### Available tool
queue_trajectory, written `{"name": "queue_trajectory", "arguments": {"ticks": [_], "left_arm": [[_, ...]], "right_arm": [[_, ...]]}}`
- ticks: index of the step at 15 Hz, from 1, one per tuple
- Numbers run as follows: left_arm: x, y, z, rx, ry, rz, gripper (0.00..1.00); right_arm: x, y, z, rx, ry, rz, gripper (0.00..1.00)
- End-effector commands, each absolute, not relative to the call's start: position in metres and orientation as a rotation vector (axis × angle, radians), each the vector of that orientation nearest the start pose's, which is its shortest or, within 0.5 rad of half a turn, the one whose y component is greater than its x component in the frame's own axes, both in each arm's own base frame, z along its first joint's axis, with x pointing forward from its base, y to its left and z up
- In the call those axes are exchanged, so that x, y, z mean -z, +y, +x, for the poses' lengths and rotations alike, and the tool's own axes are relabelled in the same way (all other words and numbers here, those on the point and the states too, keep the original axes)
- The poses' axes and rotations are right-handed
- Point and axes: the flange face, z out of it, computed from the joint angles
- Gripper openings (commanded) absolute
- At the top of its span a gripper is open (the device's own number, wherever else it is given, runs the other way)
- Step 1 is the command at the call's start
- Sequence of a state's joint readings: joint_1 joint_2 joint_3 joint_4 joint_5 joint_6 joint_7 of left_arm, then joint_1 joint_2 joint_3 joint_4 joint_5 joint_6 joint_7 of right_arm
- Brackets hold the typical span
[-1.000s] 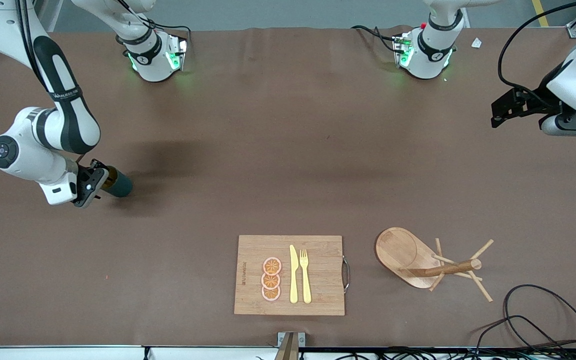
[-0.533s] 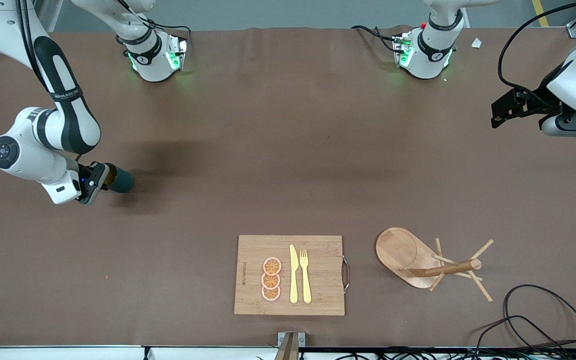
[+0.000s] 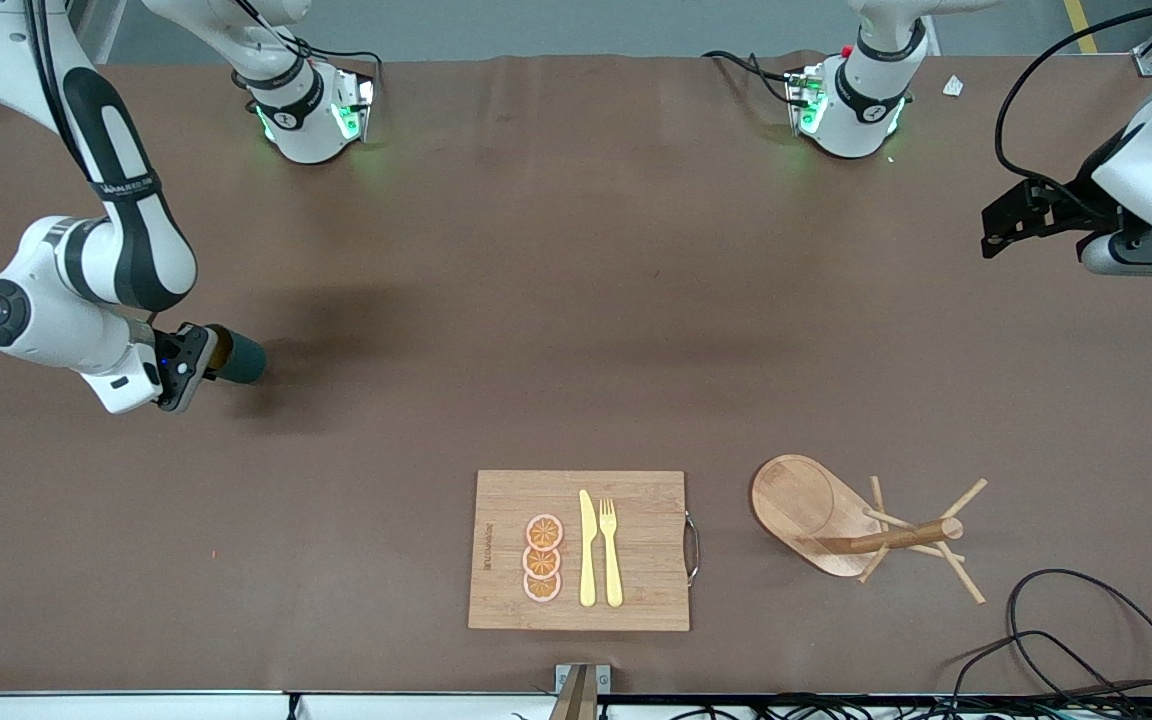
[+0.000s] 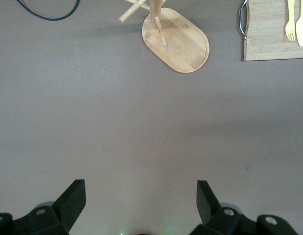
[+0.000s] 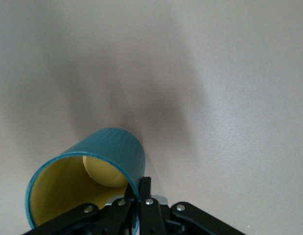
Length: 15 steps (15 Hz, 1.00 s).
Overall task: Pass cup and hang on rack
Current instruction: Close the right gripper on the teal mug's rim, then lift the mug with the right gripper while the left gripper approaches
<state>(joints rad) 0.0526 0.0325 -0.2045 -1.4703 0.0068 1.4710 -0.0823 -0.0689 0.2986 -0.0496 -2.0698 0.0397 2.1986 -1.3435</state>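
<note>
Teal cup pinched at its rim by the right gripper probably wants a level carry toward the spread, waiting left gripper, well clear of the rack.

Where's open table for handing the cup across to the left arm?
The widest bare stretch lies mid-table, between the cup in the right gripper and the open left gripper, farther from the camera than the cutting board. It is crowded near the camera edge: board, rack, cable.
</note>
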Motion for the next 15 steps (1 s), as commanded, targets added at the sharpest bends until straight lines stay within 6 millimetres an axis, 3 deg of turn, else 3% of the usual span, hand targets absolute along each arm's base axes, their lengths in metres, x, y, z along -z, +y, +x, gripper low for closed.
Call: {"name": "queue_trajectory", "arguments": {"ticks": [1, 4, 7, 11, 14, 15], "left_arm": [[-0.644, -0.084, 0.55, -0.034, 0.103, -3.123, 1.0], [-0.645, -0.085, 0.55, -0.034, 0.105, -3.124, 1.0], [-0.643, -0.088, 0.552, -0.029, 0.107, -3.133, 1.0], [-0.632, -0.102, 0.565, 0.013, 0.141, -3.147, 1.0], [-0.629, -0.117, 0.568, 0.041, 0.071, -3.153, 1.0], [-0.619, -0.126, 0.572, 0.024, 0.042, -3.157, 1.0]], "right_arm": [[-0.314, -0.05, 0.578, -0.202, -1.578, -2.537, 0.0], [-0.332, -0.024, 0.58, -0.216, -1.496, -2.596, 0.0], [-0.35, 0.023, 0.577, -0.229, -1.37, -2.688, 0.0], [-0.359, 0.098, 0.568, -0.239, -1.217, -2.78, 0.0], [-0.362, 0.172, 0.555, -0.22, -1.04, -2.815, 0.0], [-0.368, 0.199, 0.552, -0.195, -1.032, -2.825, 0.0]]}}
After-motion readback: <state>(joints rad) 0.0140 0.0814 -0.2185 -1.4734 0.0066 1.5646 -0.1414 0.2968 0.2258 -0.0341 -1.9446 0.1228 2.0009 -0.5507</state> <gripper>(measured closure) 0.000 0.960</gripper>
